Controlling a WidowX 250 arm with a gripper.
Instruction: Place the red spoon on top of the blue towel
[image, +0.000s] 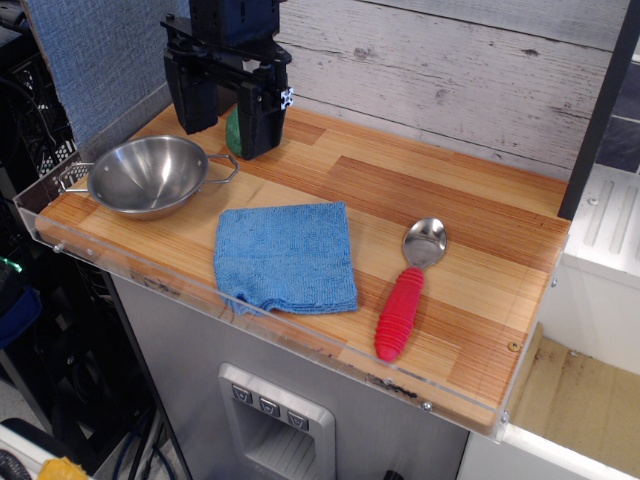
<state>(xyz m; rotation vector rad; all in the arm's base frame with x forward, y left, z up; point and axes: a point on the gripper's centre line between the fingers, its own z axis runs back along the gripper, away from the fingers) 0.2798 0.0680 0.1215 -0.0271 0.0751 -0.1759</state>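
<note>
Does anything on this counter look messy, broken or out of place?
Nothing is spilled or broken. The blue towel lies slightly askew with a rumpled front corner, and the red spoon rests beside it, apart. A green object sits half-hidden behind the end effector.

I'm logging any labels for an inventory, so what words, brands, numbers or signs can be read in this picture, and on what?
None can be read.
Black-and-white checkered marker on the black claw: a pattern, no letters.
Three small grey buttons on the panel below the wooden counter: marks too small to read.
The red-handled metal spoon, light-blue folded towel and steel bowl carry no visible text.
</note>
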